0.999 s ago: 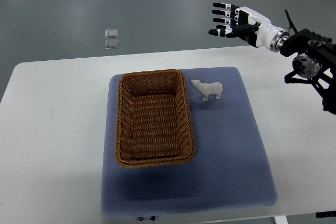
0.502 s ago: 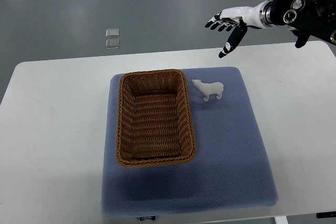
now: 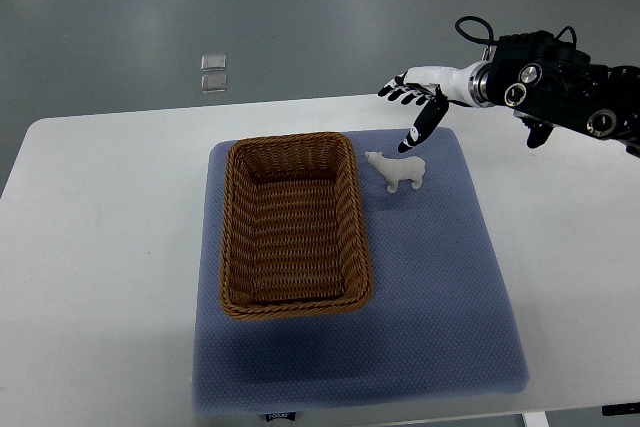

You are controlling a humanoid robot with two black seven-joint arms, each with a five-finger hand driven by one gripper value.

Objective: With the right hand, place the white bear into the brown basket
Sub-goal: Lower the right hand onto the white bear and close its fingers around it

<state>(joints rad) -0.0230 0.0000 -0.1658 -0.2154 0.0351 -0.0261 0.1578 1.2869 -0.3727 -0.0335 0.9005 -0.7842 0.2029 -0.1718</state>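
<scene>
Reaching in from the right of the top view, the right robot hand (image 3: pixel 412 107) hovers just above the white bear (image 3: pixel 396 170), fingers spread and holding nothing. That bear stands upright on the blue mat (image 3: pixel 440 287) covering the bench (image 3: pixel 100 247), just right of the empty brown basket (image 3: pixel 290 224). Judging by this, the approach is underway; next the hand must lower and close around the bear's body.
</scene>
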